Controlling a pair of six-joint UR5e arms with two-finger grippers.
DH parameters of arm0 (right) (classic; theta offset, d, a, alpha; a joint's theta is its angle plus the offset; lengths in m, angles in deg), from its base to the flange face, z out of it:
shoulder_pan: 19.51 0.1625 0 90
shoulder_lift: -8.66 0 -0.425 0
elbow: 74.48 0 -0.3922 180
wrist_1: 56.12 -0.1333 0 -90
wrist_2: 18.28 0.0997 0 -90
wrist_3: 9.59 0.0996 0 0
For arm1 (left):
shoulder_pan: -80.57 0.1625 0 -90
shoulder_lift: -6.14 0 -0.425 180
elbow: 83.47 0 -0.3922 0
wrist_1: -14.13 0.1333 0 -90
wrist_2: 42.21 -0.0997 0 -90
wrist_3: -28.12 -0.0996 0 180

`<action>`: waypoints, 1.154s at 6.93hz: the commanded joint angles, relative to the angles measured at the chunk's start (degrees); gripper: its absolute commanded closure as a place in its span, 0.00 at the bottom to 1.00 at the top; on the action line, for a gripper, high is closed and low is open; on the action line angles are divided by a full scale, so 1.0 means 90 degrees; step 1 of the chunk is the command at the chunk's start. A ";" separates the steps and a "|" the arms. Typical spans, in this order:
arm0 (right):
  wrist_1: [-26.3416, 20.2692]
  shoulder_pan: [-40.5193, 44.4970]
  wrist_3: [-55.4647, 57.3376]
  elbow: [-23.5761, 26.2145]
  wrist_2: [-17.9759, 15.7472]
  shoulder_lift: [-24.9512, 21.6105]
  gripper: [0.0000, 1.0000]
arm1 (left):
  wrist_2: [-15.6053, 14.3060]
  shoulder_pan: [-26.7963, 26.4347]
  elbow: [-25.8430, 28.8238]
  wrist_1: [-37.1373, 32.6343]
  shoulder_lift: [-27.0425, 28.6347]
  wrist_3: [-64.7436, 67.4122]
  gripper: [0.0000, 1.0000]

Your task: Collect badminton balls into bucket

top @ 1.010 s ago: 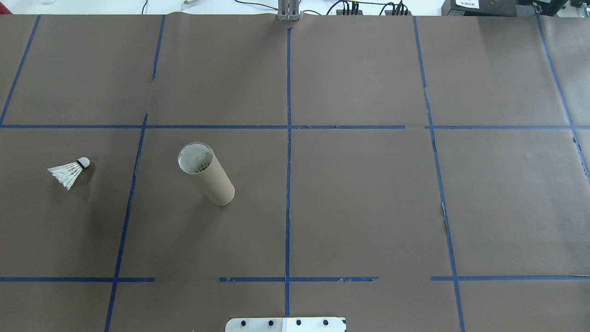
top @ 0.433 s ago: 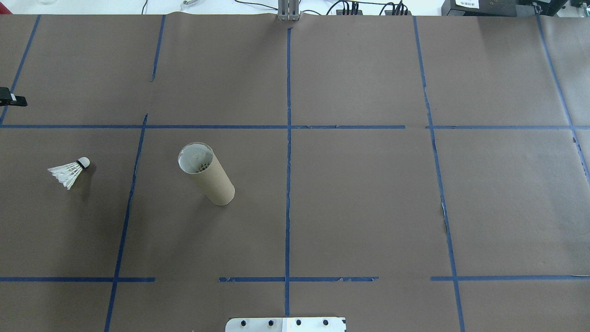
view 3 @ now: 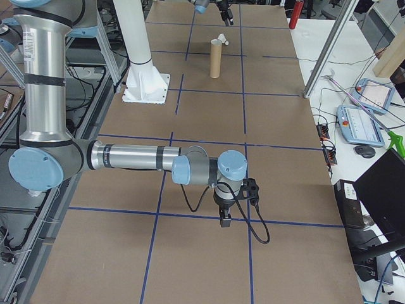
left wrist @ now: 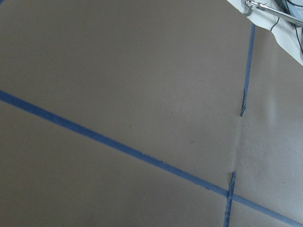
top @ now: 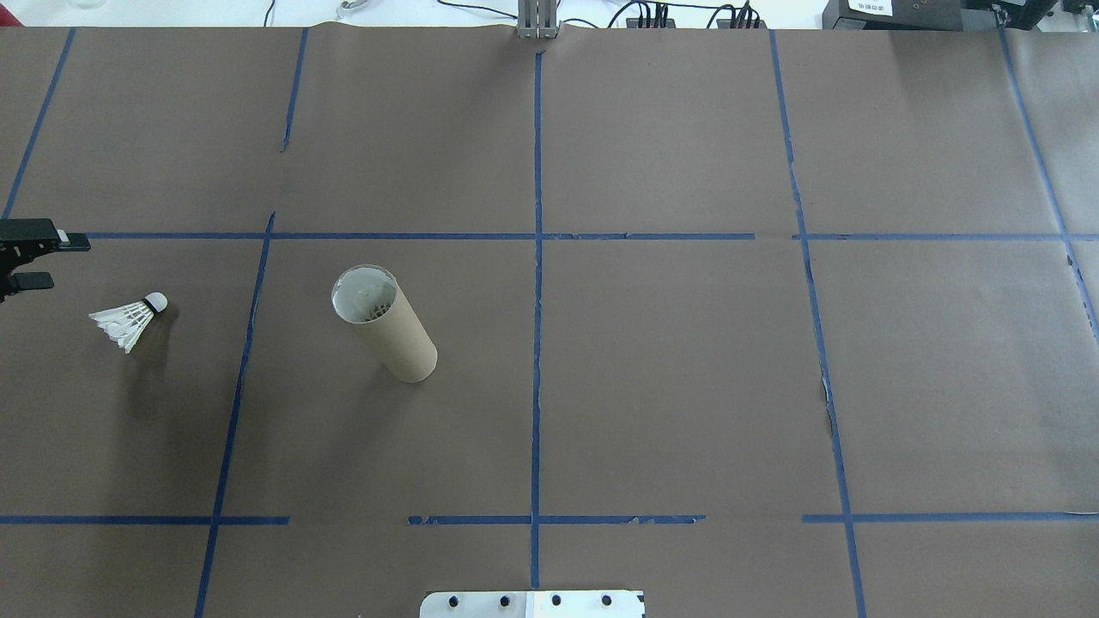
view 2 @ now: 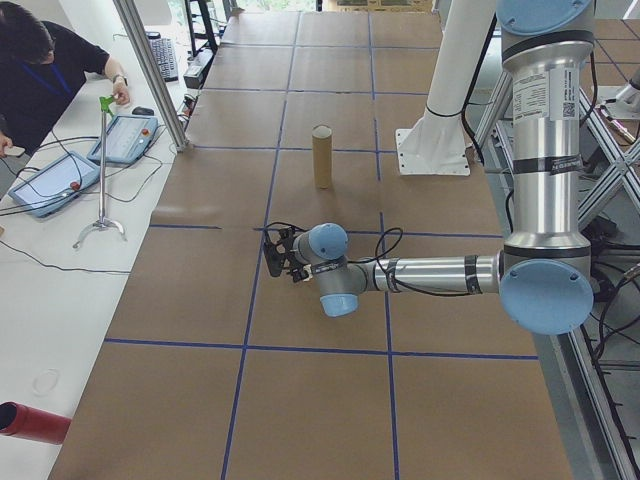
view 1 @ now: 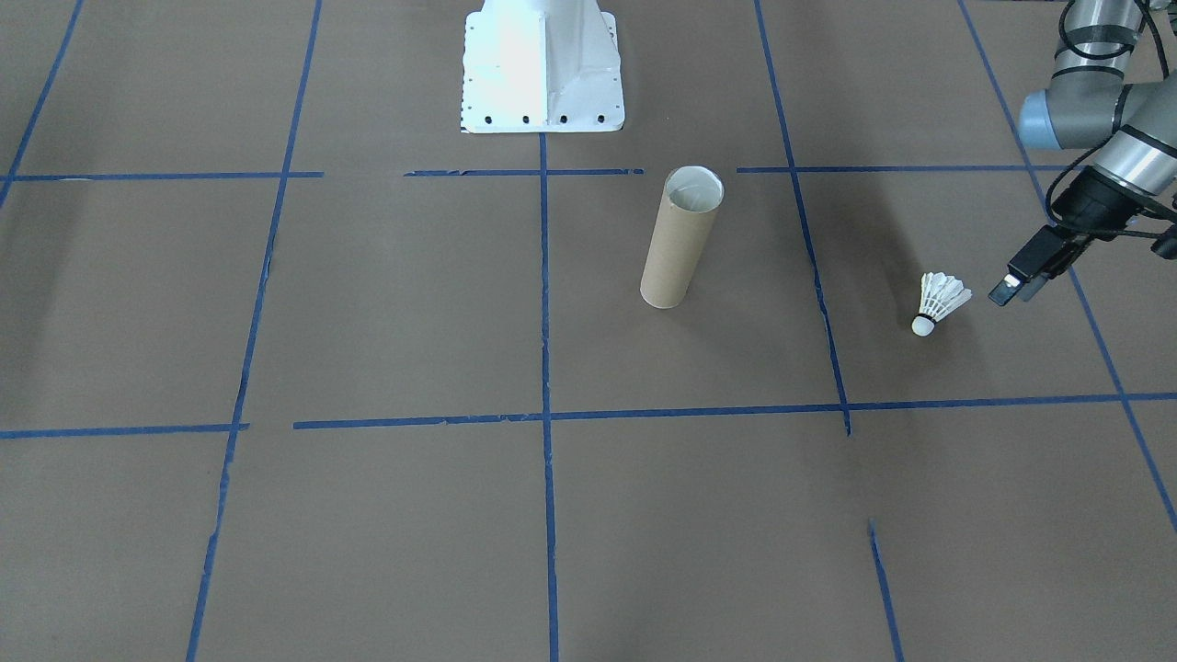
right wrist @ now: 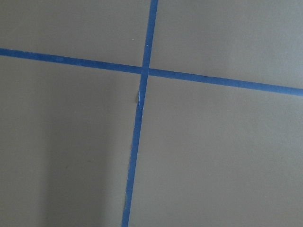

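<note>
The white feather shuttlecock lies on its side on the brown paper at the robot's far left, cork tip pointing toward the tube. The tan cardboard tube stands upright, mouth open, with something pale and meshed low inside it. My left gripper is open and empty, hovering just beyond the shuttlecock and apart from it. My right gripper hangs low over bare paper at the table's other end, seen only from the side, so I cannot tell its state.
The white metal pedestal base stands at the robot's edge of the table. Blue tape lines grid the paper. A person sits at a white side bench with tablets across the table.
My left gripper has come in from the overhead view's left edge and moved closer to the shuttlecock. The shuttlecock and the tube have not moved.
</note>
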 commanded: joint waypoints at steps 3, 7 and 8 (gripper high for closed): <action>0.0000 0.0000 -0.0010 0.0000 0.0000 0.0000 0.00 | -0.1106 0.1303 0.0029 -0.0660 -0.0306 0.1422 0.05; 0.0000 0.0000 0.0000 0.0000 0.0000 0.0000 0.00 | -0.1106 0.1284 0.0049 -0.0680 -0.0590 0.1568 0.43; 0.0000 0.0000 0.0000 0.0000 0.0000 0.0000 0.00 | -0.1106 0.1284 0.0049 -0.0680 -0.0590 0.1568 0.47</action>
